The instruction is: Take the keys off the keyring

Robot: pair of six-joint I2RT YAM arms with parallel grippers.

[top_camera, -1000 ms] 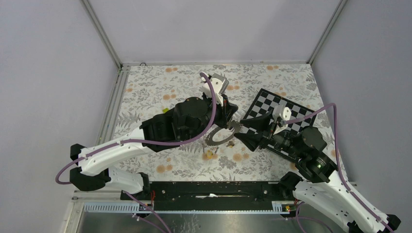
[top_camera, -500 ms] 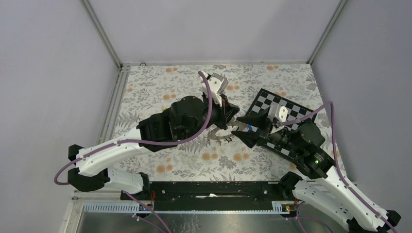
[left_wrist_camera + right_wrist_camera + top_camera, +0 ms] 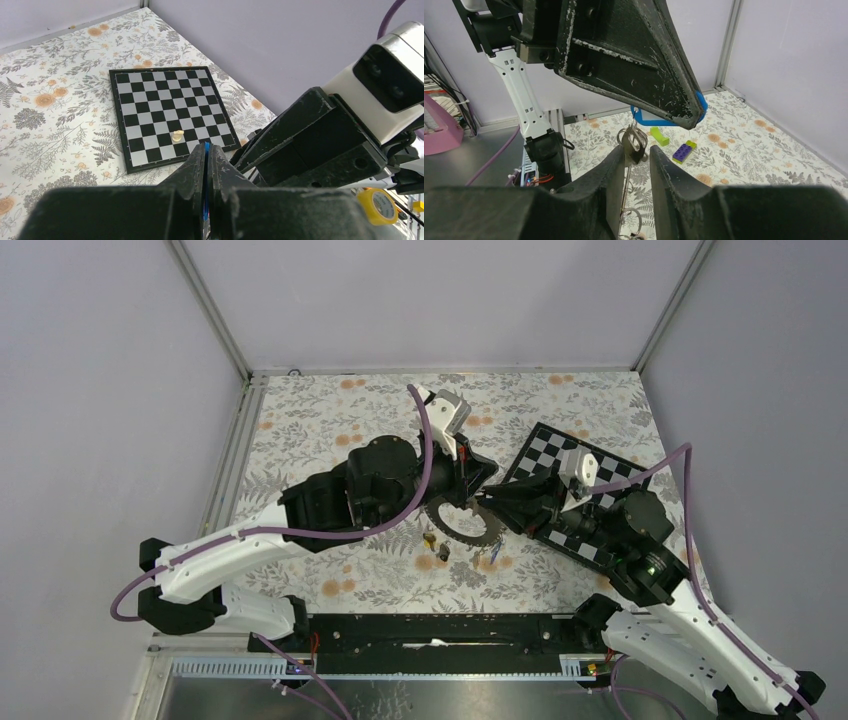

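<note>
Left gripper [image 3: 206,150]: standing clamped tight on a blue plastic tag [image 3: 651,121], which is peeking out at its fingertips.
Right gripper [image 3: 637,152]: facing the left one, fingers a little apart with small silver metal keys [image 3: 634,140] hanging in the gap; I cannot tell if it is pinching them.
Large flat grey metal keyring [image 3: 460,532]: sitting just below both grippers, over the flower-patterned table [image 3: 330,430].
More keys [image 3: 443,552]: showing at the ring's near edge.
Black-and-white checkerboard [image 3: 170,115]: lying beside the right arm.
</note>
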